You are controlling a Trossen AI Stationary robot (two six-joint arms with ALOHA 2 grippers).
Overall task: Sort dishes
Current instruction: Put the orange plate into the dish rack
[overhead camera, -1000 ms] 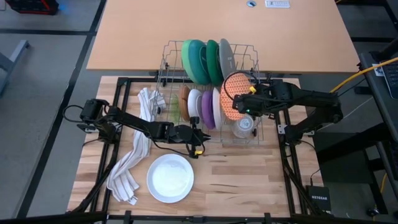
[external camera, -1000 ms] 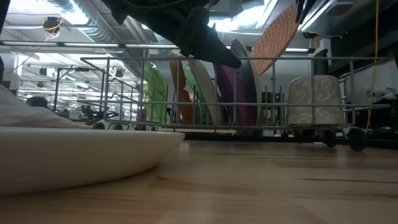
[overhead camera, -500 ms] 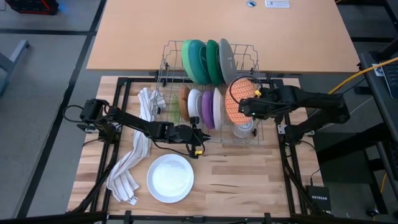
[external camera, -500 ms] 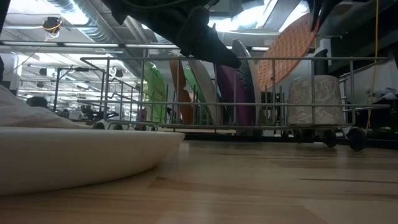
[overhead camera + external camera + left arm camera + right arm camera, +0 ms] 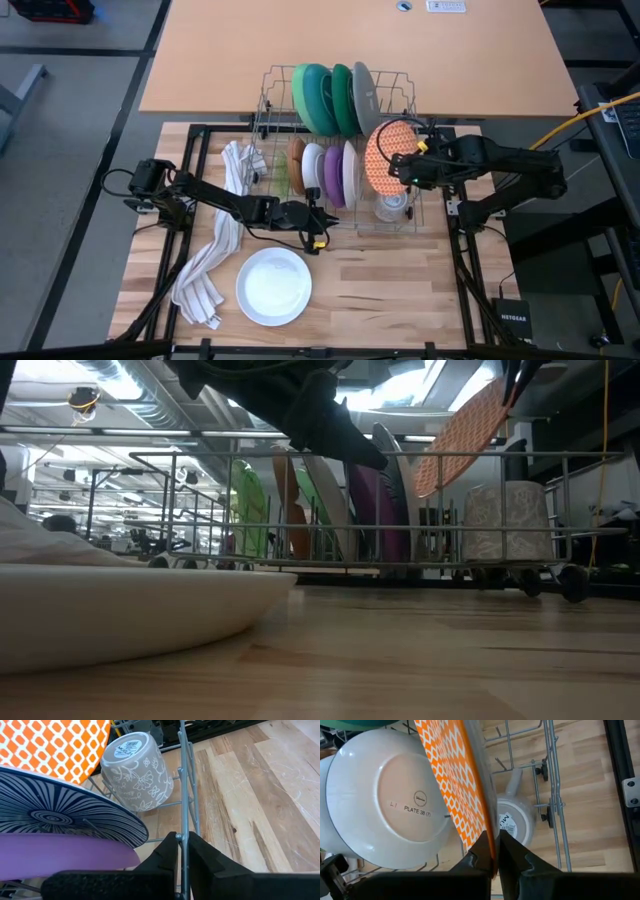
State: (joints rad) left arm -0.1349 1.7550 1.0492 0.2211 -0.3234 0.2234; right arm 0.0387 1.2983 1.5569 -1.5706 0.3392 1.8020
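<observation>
The right end effector (image 5: pixel 402 166) is clamped on the rim of the orange patterned plate (image 5: pixel 381 158), holding it tilted above the dish rack (image 5: pixel 270 100), with a floral mug (image 5: pixel 515 825) just beyond. The left end effector (image 5: pixel 183 842) pinches a rack wire, beside the striped plate (image 5: pixel 60 812).

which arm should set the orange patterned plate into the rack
The right. Its gripper is already shut on the orange patterned plate, holding it tilted over the rack, beside the striped plate. The left gripper is clamped on the rack's front wire.
</observation>
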